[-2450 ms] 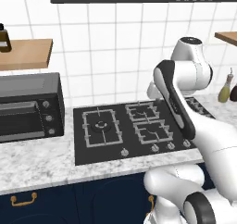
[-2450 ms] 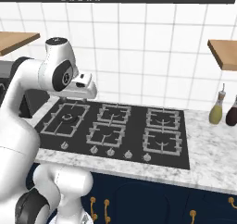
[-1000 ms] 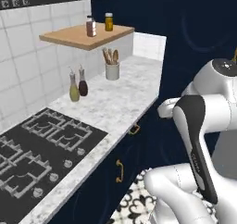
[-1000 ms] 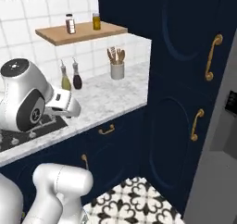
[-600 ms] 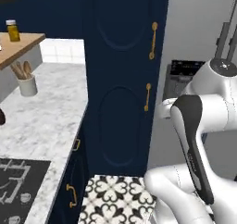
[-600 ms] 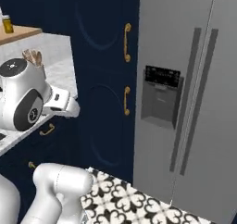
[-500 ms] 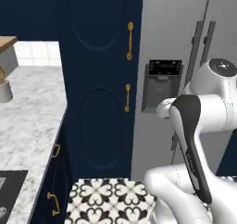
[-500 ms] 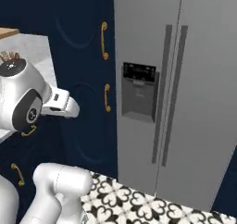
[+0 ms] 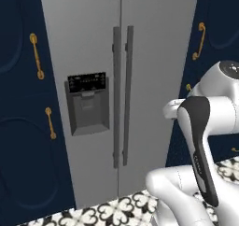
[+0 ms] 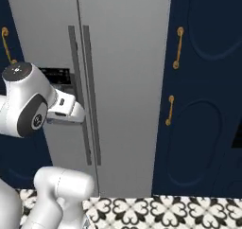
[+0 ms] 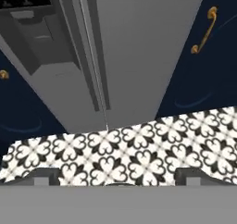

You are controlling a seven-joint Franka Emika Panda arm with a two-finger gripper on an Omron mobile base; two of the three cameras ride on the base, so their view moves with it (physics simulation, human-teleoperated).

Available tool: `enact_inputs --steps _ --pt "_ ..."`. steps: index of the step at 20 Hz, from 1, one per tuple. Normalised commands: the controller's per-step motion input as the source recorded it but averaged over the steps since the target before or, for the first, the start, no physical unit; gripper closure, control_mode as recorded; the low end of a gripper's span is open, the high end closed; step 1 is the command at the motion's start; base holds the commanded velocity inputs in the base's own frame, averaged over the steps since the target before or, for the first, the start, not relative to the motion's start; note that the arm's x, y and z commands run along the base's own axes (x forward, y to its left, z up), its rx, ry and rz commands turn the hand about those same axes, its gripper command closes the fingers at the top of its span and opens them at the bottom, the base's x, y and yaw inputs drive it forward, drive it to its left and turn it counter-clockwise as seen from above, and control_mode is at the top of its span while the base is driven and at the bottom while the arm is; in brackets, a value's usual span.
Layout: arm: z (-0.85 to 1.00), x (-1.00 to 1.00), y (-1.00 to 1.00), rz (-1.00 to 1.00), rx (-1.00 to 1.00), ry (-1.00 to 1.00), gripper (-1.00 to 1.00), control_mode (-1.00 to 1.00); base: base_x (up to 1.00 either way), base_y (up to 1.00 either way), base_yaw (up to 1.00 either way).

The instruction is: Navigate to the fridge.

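The fridge [image 9: 154, 57] stands straight ahead, tall and light grey, with two doors. Its two long vertical bar handles [image 9: 122, 94] meet at the centre, and the black-panelled water dispenser [image 9: 87, 103] is recessed in the left door. From the right base view the fridge [image 10: 127, 57] fills the upper left, with my arm in front of part of its dispenser. In the hand view the fridge [image 11: 139, 42] rises above the tiled floor. My gripper [image 11: 118, 176] is open, its fingertips [image 11: 46, 174] far apart with nothing between them.
Tall navy cabinets with gold handles flank the fridge on the left [image 9: 23, 127] and on the right [image 10: 208, 105]. Black-and-white patterned floor tiles [image 11: 139, 153] run along the fridge's foot.
The base has turned and driven, so the whole picture has swept from the stove counter, past navy cabinets, to the fridge now centred ahead. The arm keeps its folded pose.
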Motion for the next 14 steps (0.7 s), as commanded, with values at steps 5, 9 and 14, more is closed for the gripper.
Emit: enact_inputs --steps 5,9,14 --pt "0.00 0.00 0.00 0.00 0.00 0.00 -1.00 1.00 1.00 0.00 -0.10" --pt "0.00 0.00 0.00 0.00 0.00 0.00 -1.00 1.00 0.95 -0.06 0.17" --pt "0.00 0.00 0.00 0.00 0.00 0.00 -1.00 1.00 0.81 -0.52 0.34"
